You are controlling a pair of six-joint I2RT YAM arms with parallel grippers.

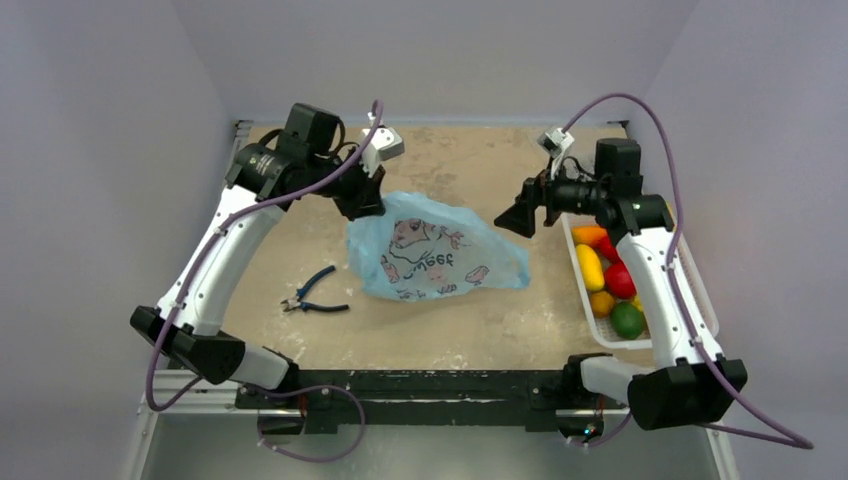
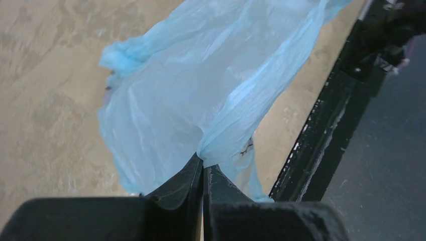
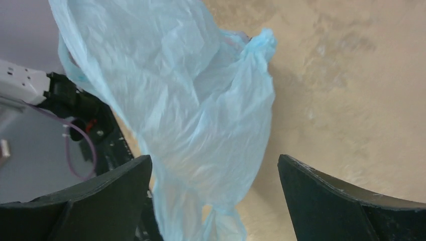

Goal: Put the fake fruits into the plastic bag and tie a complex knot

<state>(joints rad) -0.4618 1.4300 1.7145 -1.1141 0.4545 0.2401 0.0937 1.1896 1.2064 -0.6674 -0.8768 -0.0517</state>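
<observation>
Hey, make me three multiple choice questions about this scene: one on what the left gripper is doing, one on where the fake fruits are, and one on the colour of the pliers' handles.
1. The left gripper is:
A. shut on the plastic bag
B. wide open
C. shut on nothing

2. The fake fruits lie:
A. in the plastic bag
B. in the white basket
C. nowhere in view

3. The handles of the pliers are:
A. red
B. yellow
C. blue

Answers:
1. A: in the left wrist view its closed jaws pinch a strip of the bag.
2. B: every coloured fruit sits within the basket's walls.
3. C: both handles look blue from above.
</observation>
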